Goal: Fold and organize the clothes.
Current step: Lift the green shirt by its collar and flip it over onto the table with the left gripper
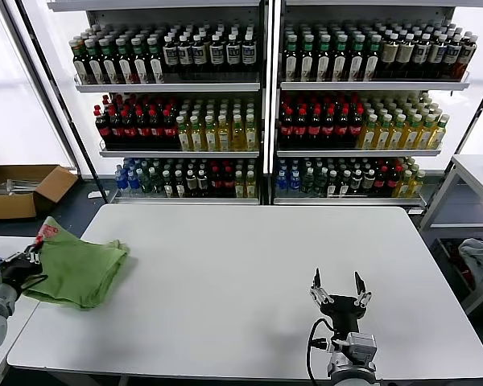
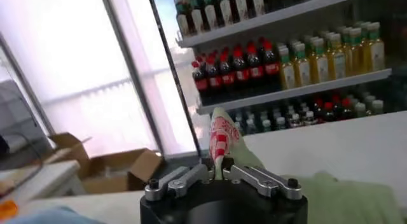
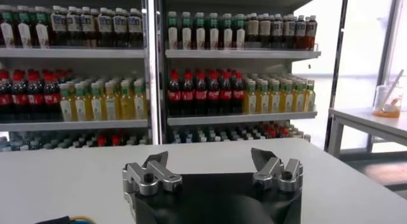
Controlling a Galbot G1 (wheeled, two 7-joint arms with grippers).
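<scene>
L gripper (image 1: 34, 259) at tabletop's (image 1: 249, 273) 9 o'clock edge, clamped on green shirt (image 1: 80, 269). R gripper (image 1: 338, 283) at 5 o'clock, jaws wide apart, holding nothing.

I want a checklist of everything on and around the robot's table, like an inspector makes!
Surface: white table, mostly bare.
Job's things: green shirt, bunched at the table's left edge, red-and-white print sticking up.
Clutter: nothing seen on the table.
Hands: left hand shut on the shirt's edge; right hand open, over the table's near right side, holding nothing.
Cables: black cable looping beside the right wrist.
Surroundings: bottle shelves behind; cardboard box on the floor, left.
</scene>
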